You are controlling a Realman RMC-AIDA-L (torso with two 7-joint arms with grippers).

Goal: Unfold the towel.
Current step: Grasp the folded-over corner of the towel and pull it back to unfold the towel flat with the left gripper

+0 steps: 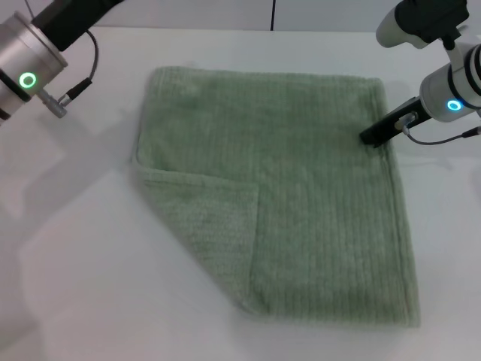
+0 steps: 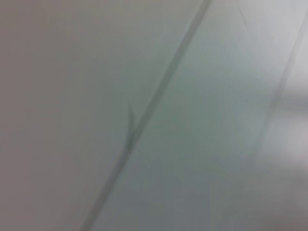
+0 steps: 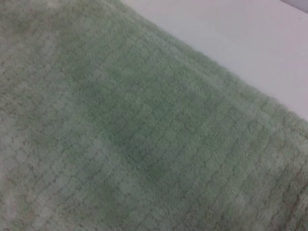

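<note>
The pale green towel (image 1: 301, 188) lies spread on the white table (image 1: 83, 256), with its near-left corner (image 1: 214, 218) folded over onto the cloth as a triangular flap. My right gripper (image 1: 376, 135) rests at the towel's far right edge, low against the cloth. Ribbed green towel (image 3: 125, 130) fills the right wrist view, with bare table (image 3: 231, 33) beyond its edge. My left arm (image 1: 26, 68) hangs at the far left, off the towel, and its gripper is out of view. The left wrist view shows only a blurred pale surface crossed by a dark line.
White tabletop surrounds the towel on the left and near sides. A cable (image 1: 83, 83) hangs from the left wrist. A dark seam (image 1: 272, 13) runs up the back wall.
</note>
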